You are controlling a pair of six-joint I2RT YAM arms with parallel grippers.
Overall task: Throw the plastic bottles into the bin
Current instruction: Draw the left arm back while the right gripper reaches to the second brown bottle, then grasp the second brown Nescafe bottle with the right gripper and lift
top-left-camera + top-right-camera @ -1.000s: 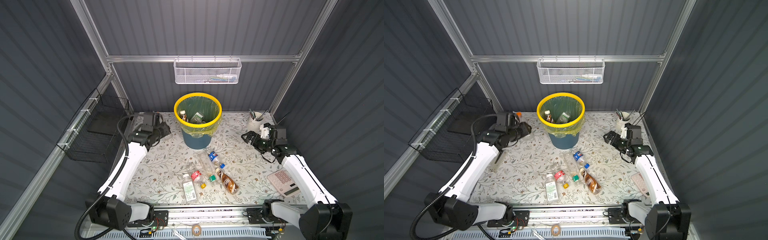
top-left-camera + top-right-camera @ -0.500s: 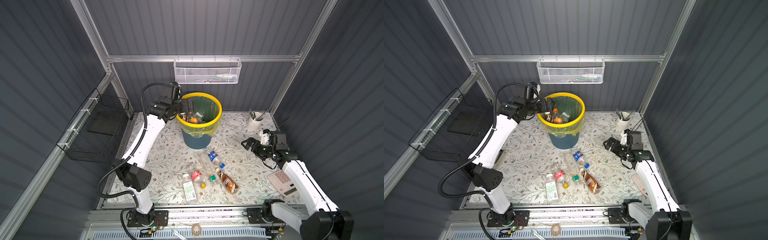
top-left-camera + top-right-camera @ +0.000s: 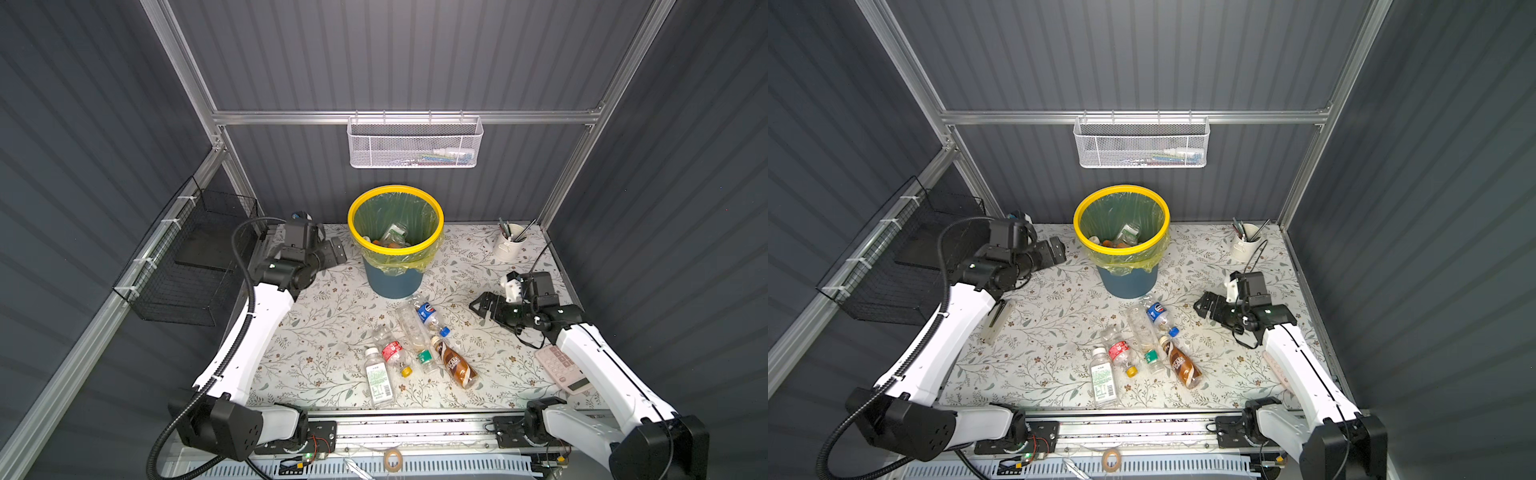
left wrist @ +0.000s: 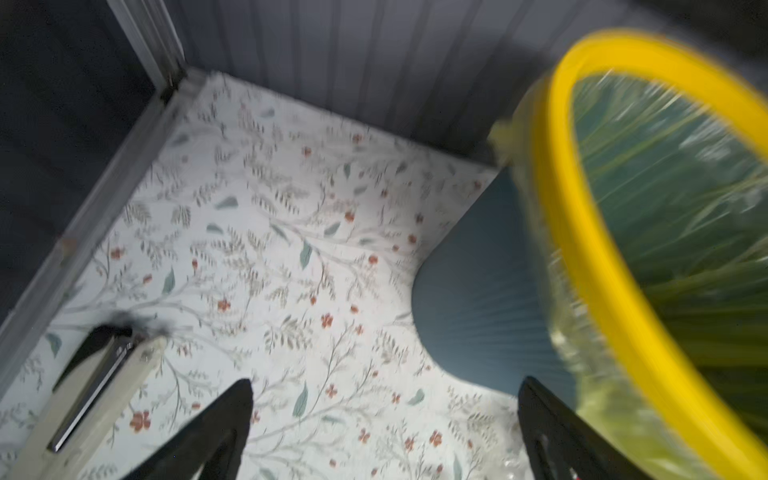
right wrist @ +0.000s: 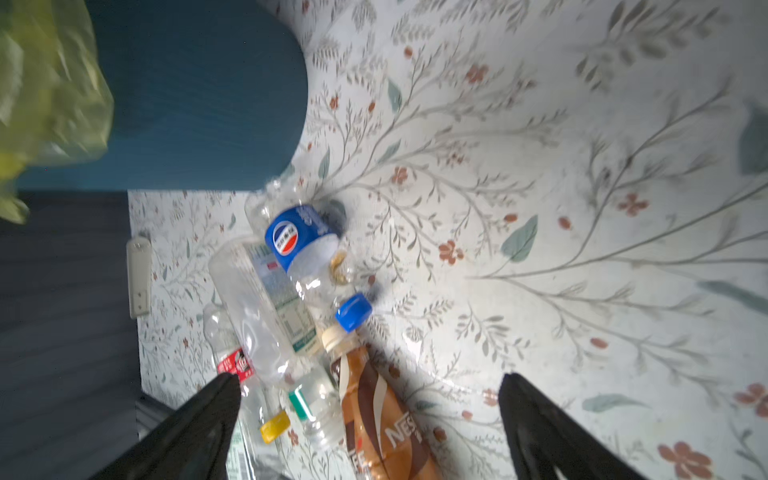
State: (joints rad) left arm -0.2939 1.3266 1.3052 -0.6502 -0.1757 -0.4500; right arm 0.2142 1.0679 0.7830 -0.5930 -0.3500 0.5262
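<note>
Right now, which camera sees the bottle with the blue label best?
The right wrist view: the blue-labelled bottle lies close up there, its label and blue cap easy to see. In both top views it is small, lying in front of the bin. The left wrist view does not show it.

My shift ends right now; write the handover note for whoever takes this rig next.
Left pincer: open, empty, beside the bin.
Right pincer: open, empty, near the loose bottles.
Done: some bottles already in the bin.
To do: at least five lie on the table in front of the bin, including the blue-labelled bottle, the coffee bottle and the white-labelled bottle.
</note>
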